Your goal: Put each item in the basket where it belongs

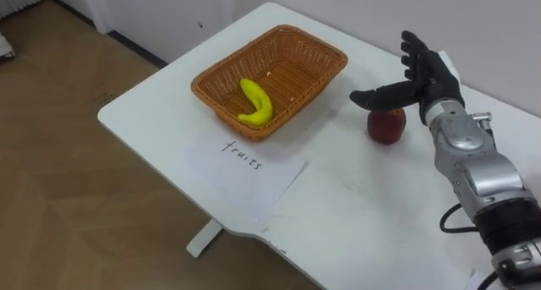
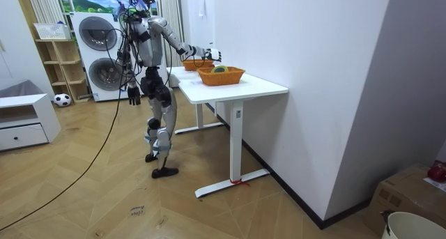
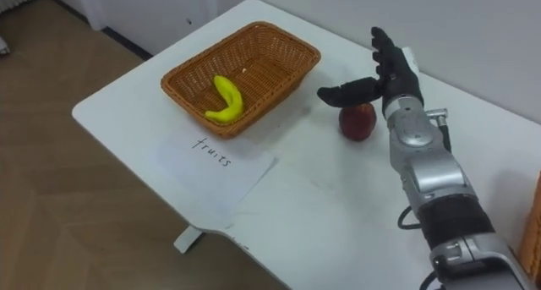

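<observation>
Hanging at the robot's side in the room view, the left hand (image 2: pixel 132 93) is idle and released. Nearest on the table (image 1: pixel 363 214) lies the paper (image 1: pixel 245 167) marked for fruit, close to the front edge, and it should be left alone.

Past it, to the right, the apple (image 1: pixel 386 125) stands on the bare top, apart from the basket. The right hand (image 1: pixel 427 80) hovers over the apple, released and grasping nothing. Its fingers are straight and point up, and its thumb juts left above the fruit. The palm is not touching the apple.

The step in hand looks like the grasp. To do it well, the hand should sink until the thumb is on one side of the apple and the fingers on the other, then close round the widest part. A round, smooth fruit will likely roll if it is nudged from one side first.

Farther left sits the basket (image 1: pixel 296 49), with the banana (image 1: pixel 255 104) lying toward its near wall. The lift should go straight up, then left, high enough to clear the rim, since a knock may shift so light a basket. The bare weave beyond the banana seems the best place to set the apple down.
</observation>
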You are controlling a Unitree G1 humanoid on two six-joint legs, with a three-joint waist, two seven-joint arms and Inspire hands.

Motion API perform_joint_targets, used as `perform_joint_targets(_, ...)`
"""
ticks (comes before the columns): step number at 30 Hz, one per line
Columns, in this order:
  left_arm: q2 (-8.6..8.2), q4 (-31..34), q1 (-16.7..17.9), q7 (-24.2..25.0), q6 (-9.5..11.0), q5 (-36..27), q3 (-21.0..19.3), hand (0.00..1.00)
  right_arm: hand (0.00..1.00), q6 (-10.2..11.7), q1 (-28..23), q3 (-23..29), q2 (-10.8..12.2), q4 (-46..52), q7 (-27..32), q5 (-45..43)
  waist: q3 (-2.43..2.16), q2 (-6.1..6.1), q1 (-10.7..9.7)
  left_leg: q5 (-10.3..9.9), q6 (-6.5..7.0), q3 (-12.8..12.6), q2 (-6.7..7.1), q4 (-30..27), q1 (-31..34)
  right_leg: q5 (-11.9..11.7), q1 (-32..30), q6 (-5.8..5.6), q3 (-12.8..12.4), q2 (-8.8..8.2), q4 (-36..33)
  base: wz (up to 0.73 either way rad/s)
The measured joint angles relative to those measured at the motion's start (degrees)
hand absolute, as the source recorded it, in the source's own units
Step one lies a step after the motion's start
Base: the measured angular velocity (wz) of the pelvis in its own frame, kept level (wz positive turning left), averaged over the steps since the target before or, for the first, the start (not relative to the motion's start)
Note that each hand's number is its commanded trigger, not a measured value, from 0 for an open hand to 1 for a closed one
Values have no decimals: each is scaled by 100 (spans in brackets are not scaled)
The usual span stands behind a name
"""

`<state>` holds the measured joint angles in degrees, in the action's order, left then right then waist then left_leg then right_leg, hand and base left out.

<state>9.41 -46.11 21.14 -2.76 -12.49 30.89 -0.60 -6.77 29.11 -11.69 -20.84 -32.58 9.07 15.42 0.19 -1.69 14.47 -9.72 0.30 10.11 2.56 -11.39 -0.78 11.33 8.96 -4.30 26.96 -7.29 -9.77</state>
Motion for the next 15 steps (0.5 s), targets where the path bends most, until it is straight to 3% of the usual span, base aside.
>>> perform_joint_targets(5, -2, 0, -20, -10, 0, 0, 28, 0, 0, 0, -94, -22, 1, -100, -56, 0, -40, 60, 2, 2, 3, -83, 0, 3, 0, 0, 3, -1, -3, -10, 4, 0)
perform_joint_targets(15, -3, 2, -7, -16, 35, -166, 28, 0, 0, 0, -119, -48, 1, -210, -448, -261, -21, 26, -29, 9, 15, -106, 13, -4, 1, 1, 0, -1, 11, -34, -7, 0)
